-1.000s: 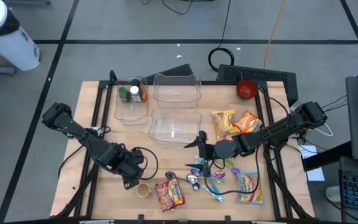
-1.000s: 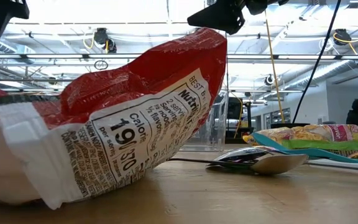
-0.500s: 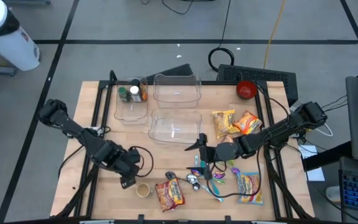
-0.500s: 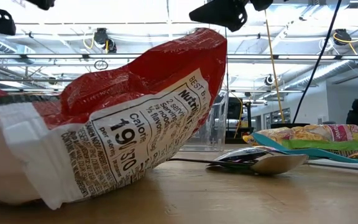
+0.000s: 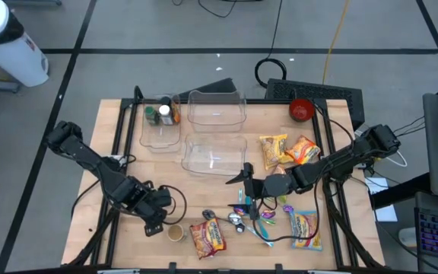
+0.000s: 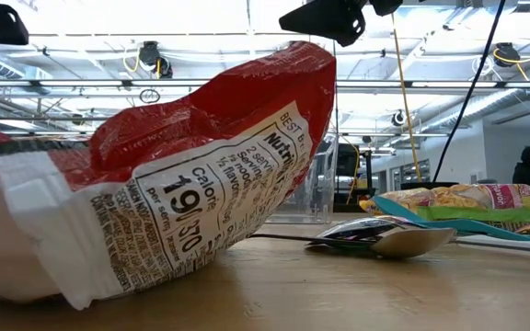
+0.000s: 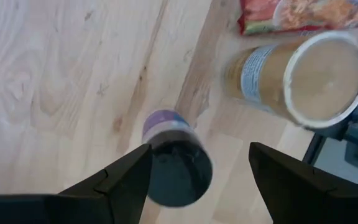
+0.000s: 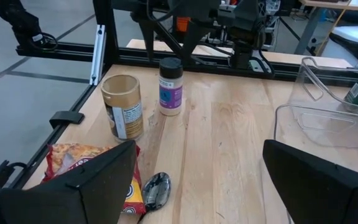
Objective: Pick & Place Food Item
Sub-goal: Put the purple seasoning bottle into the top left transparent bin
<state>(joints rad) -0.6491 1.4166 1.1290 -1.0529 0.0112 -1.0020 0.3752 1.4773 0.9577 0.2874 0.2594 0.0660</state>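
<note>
Left hand over the jar, one jar, one cup

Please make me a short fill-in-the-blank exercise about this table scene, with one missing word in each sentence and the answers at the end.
1. The small jar under the left claw has a black ____.
2. The tan cup stands next to the jar and its top is ____.
3. A metal ____ lies beside the red snack bag.
4. The right claw hovers with its fingers ____.

Answers: lid; open; spoon; open
</note>
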